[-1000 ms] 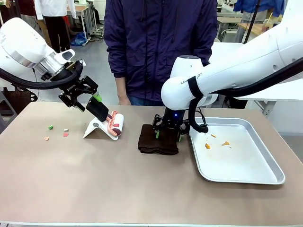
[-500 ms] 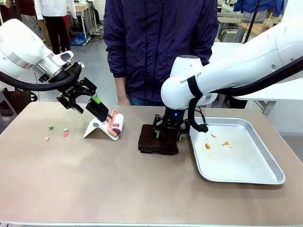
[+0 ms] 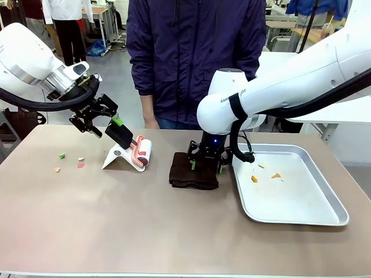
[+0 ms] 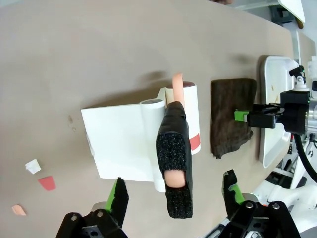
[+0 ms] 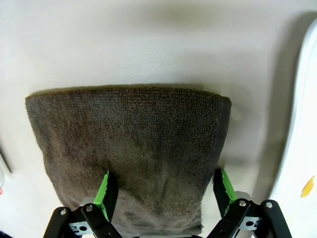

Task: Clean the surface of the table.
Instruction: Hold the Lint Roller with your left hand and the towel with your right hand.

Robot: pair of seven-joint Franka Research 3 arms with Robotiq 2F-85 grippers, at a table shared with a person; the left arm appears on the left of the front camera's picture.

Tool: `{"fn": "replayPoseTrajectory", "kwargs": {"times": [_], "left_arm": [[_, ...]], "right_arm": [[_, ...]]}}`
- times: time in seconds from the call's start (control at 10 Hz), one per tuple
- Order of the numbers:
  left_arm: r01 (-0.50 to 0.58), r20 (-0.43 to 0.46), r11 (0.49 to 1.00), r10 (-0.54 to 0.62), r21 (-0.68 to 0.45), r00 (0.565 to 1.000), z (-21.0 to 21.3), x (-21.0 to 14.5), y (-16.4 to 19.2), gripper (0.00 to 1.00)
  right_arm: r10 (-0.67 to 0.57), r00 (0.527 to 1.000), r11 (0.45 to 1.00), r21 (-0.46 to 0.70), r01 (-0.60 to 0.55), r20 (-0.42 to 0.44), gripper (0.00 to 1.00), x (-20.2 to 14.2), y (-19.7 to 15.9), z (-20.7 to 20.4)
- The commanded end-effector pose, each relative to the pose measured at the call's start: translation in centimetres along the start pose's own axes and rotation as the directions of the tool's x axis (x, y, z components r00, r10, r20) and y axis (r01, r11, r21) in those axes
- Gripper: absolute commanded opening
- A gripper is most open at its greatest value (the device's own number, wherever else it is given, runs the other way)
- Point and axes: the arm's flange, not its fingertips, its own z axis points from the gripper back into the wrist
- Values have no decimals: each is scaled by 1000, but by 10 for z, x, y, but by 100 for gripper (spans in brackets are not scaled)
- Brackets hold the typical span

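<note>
Scraps [image 3: 80, 165] of green, white, red and orange lie loose near the left end of the table [image 3: 145, 231], whose brownish top spans the whole front view. They are well in from its left edge.

Just right of them we see a white stand [image 3: 119, 157] with a lint roller [image 3: 142, 152] resting on it. The roller's black handle [image 3: 120, 134] slants up toward the left gripper [image 3: 110, 128]. In the left wrist view that gripper [image 4: 173, 183] is spread wide, with the handle [image 4: 174, 148] between its fingers and a clear gap on each side, so it holds nothing.

A strip of bare top separates the stand from a folded dark brown cloth [image 3: 191, 172] near the table's middle. The right gripper [image 3: 206, 165] stands over the cloth's right part. In the right wrist view its fingers are wide apart [image 5: 164, 186]. One lies over the cloth [image 5: 129, 139] and the other sits at the cloth's edge. We cannot tell whether the pads press on it, and nothing is clamped.

Just beside the cloth, across a narrow gap, a shallow silver tray [image 3: 295, 197] fills the right end. Its near corner is close to the table's right edge, and a few orange bits [image 3: 276, 175] lie in its far part.

The near half of the table, from the left edge to the tray, lies open along the front edge. A person [image 3: 194, 52] in a dark jacket stands at the far edge.
</note>
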Motion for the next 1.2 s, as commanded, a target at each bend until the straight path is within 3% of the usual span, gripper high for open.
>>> {"fn": "replayPoseTrajectory", "kwargs": {"times": [0.0, 0.1, 0.2, 0.3, 0.4, 0.5, 1.1], "left_arm": [[-15, 30, 1000, 16, -13, 999, -3, -2, 1, 40], [-10, 43, 1000, 11, -21, 999, -3, -2, 0, 6], [-5, 59, 1000, 7, -30, 998, -3, -2, 1, 0], [0, 70, 999, 3, -46, 998, -4, -1, 0, 0], [15, 95, 999, -11, -42, 995, -5, -1, -1, 0], [19, 90, 999, -15, -45, 996, -6, 0, -2, 4], [32, 96, 998, -27, -51, 995, -2, -2, -1, 0]], "right_arm": [[8, 1000, 1000, 6, -8, -14, 40, 3, 8, 1], [8, 1000, 1000, 17, -8, -14, 40, 3, 8, 1], [6, 1000, 1000, 25, -6, -14, 0, 3, 8, 2], [6, 1000, 1000, 27, -6, -14, 35, 2, 8, 1], [10, 1000, 1000, 28, -9, -19, 0, 2, 8, 0], [12, 1000, 1000, 29, -11, -21, 0, 2, 8, 0], [18, 999, 999, 39, -17, -33, 0, 2, 8, -1]]}}
